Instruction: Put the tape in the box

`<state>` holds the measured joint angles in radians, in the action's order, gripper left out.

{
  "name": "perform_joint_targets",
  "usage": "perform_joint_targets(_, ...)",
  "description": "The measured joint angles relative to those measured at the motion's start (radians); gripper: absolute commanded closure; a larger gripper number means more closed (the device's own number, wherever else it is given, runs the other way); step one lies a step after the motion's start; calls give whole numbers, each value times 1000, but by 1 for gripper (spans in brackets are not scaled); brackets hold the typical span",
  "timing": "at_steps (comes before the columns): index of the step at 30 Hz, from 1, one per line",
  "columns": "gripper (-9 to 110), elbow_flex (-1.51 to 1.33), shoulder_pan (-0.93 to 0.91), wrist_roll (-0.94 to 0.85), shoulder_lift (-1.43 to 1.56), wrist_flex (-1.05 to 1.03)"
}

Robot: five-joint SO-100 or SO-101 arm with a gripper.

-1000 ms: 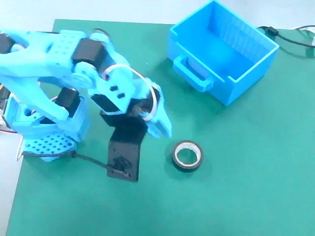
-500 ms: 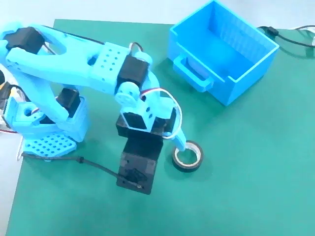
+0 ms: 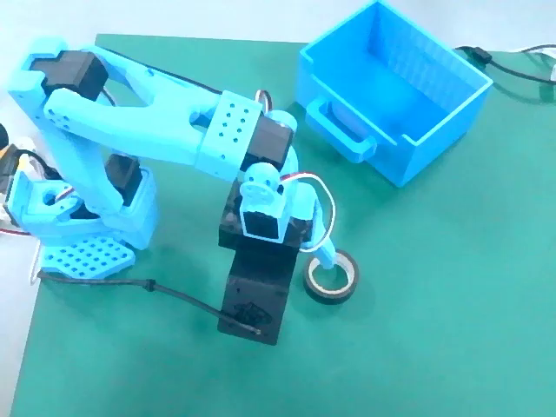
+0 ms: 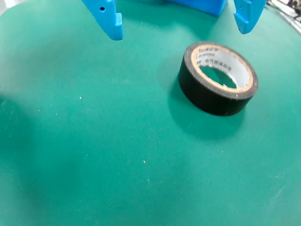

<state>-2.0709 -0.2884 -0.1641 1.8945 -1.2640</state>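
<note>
The tape point(image 3: 333, 297) is a small black roll with a pale inner core, lying flat on the green mat. In the wrist view the tape point(image 4: 207, 96) sits right of centre, just below the right fingertip. My gripper point(image 4: 179, 33) is open wide and empty, its two light-blue fingers point(image 4: 110, 21) hanging above the mat. In the fixed view the gripper point(image 3: 306, 261) points down beside the tape, one finger over the roll's left edge. The blue box point(image 3: 434, 135) stands open at the back right with its handle point(image 3: 343, 129) facing the arm. A sliver of the box point(image 4: 200, 4) shows at the wrist view's top.
A green mat point(image 3: 417, 330) covers the table. The arm's base point(image 3: 82, 234) stands at the left. A black cable point(image 3: 174, 295) trails across the mat to the black wrist camera mount point(image 3: 256, 291). More cables point(image 3: 512, 65) lie behind the box.
</note>
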Motion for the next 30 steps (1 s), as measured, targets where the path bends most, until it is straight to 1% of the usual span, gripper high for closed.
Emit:
perform_joint_targets(6,65,71,25,5,-43,0)
perform_joint_targets(11,65,72,28,5,-74,15)
perform_joint_targets(30,65,121,67,5,-336,89)
